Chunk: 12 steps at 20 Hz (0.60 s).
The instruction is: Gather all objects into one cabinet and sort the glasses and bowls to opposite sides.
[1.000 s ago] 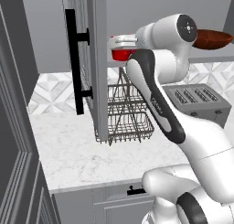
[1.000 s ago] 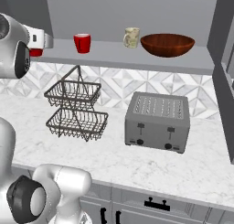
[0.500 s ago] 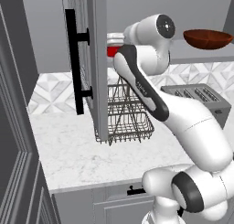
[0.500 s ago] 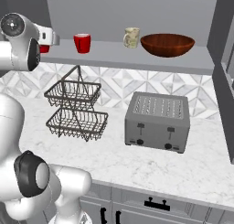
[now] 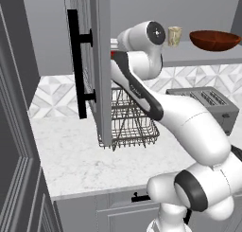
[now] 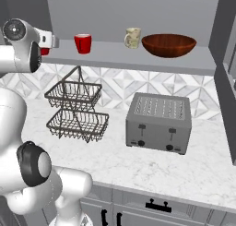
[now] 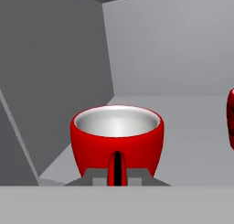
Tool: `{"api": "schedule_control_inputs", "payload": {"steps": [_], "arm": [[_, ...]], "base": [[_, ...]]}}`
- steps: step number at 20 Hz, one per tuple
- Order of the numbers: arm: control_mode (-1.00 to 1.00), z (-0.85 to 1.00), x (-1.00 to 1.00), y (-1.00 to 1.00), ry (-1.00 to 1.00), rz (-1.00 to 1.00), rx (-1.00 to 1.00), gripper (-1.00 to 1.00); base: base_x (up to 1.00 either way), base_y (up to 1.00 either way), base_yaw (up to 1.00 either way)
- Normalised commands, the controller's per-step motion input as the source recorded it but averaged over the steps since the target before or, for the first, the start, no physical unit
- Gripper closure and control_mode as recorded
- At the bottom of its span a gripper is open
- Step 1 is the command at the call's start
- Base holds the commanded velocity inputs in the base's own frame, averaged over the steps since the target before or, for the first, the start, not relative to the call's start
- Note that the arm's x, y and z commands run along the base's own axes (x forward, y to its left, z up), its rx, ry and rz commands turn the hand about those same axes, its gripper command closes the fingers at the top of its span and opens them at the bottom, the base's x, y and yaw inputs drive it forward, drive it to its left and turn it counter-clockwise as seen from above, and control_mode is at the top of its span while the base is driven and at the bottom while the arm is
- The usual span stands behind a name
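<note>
Red cup [image 7: 117, 138] gripped by its handle in the nearly closed gripper [image 7: 117, 173], upright, rim up, pale grey inside, held over the grey cabinet shelf [image 7: 192, 127] near the left inner wall of the cabinet [image 7: 55, 72]. Seen from the right base as a sliver of red [image 6: 44, 50] just behind the white hand, at the shelf's left end. Second red cup [image 6: 83, 43] standing upright on the same shelf [image 6: 138, 59], near to the right of the held one, its edge [image 7: 231, 120] cut off at the right border of the hand view. Further right along the shelf, cream patterned cup [image 6: 132, 37], just beside the wide reddish-brown bowl [image 6: 168, 44]; cup and bowl not touching. Same cream cup [image 5: 174, 36] and bowl [image 5: 215, 40] visible from the left base past the arm. Open glass-paned cabinet door [image 5: 90, 60] with black bar handle [image 5: 75, 63] in front of the arm. Below on the marble counter [image 6: 138, 165], two-tier wire basket [image 6: 76, 110] and grey toaster [image 6: 159, 123], apart.
</note>
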Motion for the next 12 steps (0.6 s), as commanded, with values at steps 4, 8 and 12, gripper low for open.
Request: {"api": "schedule_control_inputs", "payload": {"steps": [4, 8, 12], "arm": [[-1.0, -0.03, 0.34, 0.04, 0.0, 0.03, 0.0, 1.0], [-1.0, 0.0, 0.44, 0.0, 0.0, 0.06, 0.0, 1.0], [-1.0, -0.04, 0.47, 0.0, 0.0, 0.05, 0.0, 1.0]], "base": [[0.0, 0.0, 0.0], [0.0, 0.0, 0.0], [0.0, 0.0, 0.0]]}}
